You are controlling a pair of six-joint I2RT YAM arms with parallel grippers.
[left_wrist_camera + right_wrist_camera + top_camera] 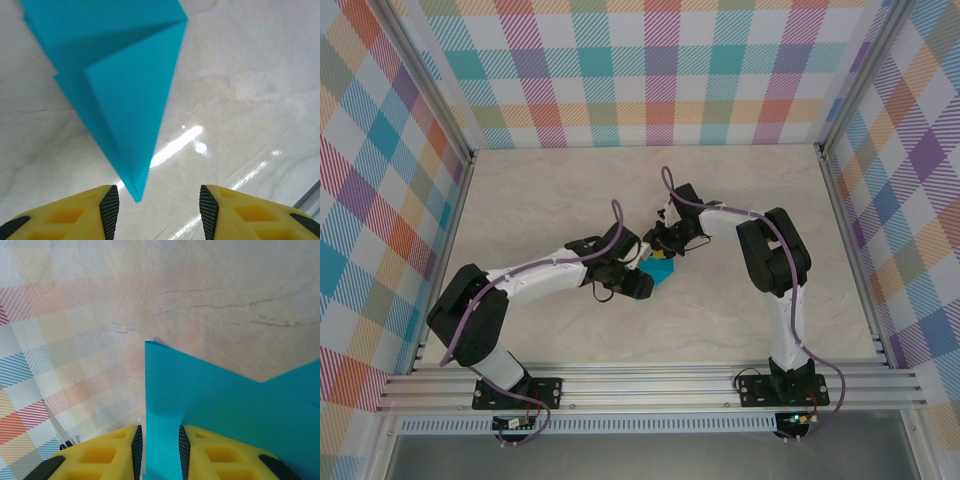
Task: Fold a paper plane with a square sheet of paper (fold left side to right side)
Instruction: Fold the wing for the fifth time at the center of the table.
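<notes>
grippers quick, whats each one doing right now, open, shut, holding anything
Left gripper: open, tip of the folded cyan-blue paper dart sits between its jaws, not gripped.
Right gripper: part open over that dart, not gripping it.

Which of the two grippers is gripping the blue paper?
Neither: the right gripper's jaws are part open over the folded blue paper. The left gripper stands open, with the paper's tip in the gap between its jaws.

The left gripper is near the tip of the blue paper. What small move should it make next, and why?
Probably close the left gripper on the tip of the paper plane. Its jaws stand open and the pointed tip between them seems to touch neither, while the right gripper is part open over the paper's edge and doesn't hold it.
</notes>
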